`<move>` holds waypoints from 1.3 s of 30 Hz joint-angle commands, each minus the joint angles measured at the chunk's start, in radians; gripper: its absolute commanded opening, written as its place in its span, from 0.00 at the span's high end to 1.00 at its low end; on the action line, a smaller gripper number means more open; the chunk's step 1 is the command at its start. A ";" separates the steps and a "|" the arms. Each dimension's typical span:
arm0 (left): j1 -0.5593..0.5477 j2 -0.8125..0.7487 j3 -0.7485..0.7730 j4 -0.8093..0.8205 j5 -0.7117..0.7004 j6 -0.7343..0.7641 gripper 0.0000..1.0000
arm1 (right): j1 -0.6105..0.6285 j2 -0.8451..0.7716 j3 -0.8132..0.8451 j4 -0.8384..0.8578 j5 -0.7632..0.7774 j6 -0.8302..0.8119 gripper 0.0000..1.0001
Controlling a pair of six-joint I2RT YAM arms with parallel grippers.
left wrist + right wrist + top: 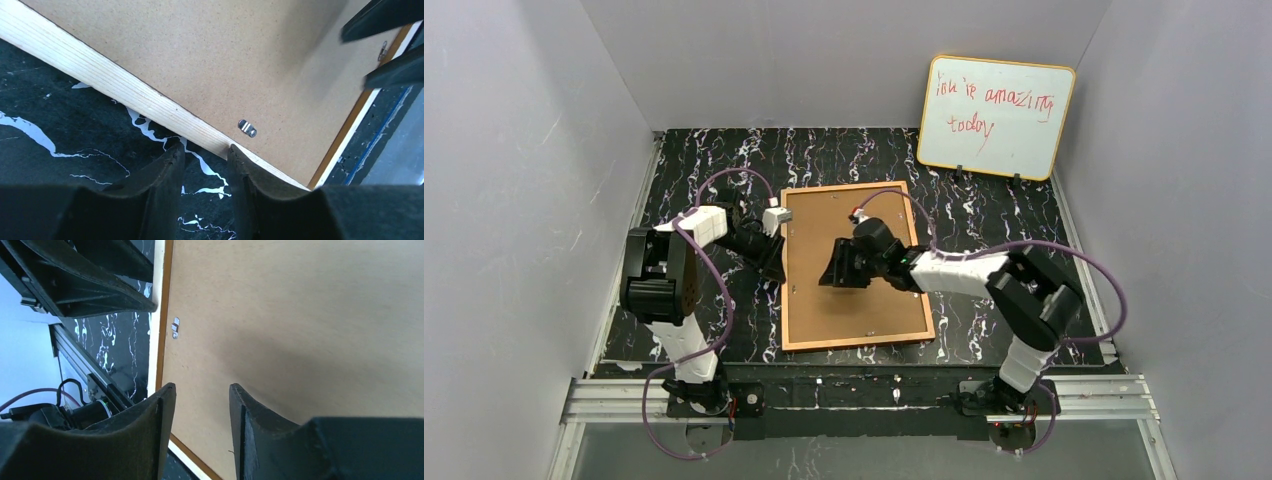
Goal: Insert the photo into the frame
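Note:
The frame point(864, 310) lies face down on the black marbled table, its plain brown board back point(200, 60) turned up. My left gripper point(774, 258) sits low at the frame's left wooden edge. In the left wrist view its jaws point(205, 146) stand apart with only tabletop between them, the tips right against the pale wood. My right gripper point(836, 270) hovers over the middle of the back board. Its jaws point(202, 386) are open and hold nothing, pointing toward the left edge point(160, 340). A small metal clip point(247, 128) sits on the board by that edge. The photo is out of view.
A yellow-edged whiteboard point(996, 117) with red handwriting leans against the back wall at the right. Grey walls close in the table on three sides. A metal rail point(864, 395) runs along the near edge by the arm bases.

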 commanded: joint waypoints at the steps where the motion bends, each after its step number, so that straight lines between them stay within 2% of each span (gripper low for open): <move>1: 0.008 0.032 -0.010 -0.050 -0.016 0.033 0.67 | 0.034 0.095 0.104 0.137 -0.058 0.019 0.50; 5: 0.012 0.038 -0.016 -0.051 -0.013 0.039 0.73 | 0.057 0.180 0.165 0.159 -0.091 0.034 0.53; 9: 0.015 0.055 -0.016 -0.051 -0.012 0.043 0.84 | 0.069 0.245 0.206 0.160 -0.106 0.042 0.55; 15: 0.020 0.058 -0.024 -0.040 -0.021 0.047 0.87 | 0.070 0.316 0.234 0.174 -0.121 0.039 0.65; 18: 0.020 0.052 -0.027 -0.034 -0.033 0.048 0.88 | 0.070 0.340 0.244 0.176 -0.127 0.040 0.78; 20: 0.020 0.052 -0.027 -0.030 -0.040 0.048 0.88 | 0.070 0.354 0.251 0.176 -0.132 0.047 0.91; 22: 0.020 0.051 -0.030 -0.027 -0.042 0.046 0.88 | 0.070 0.364 0.256 0.178 -0.136 0.049 0.96; 39: 0.020 0.065 -0.034 -0.011 -0.053 0.037 0.89 | 0.070 0.410 0.293 0.169 -0.183 0.047 0.98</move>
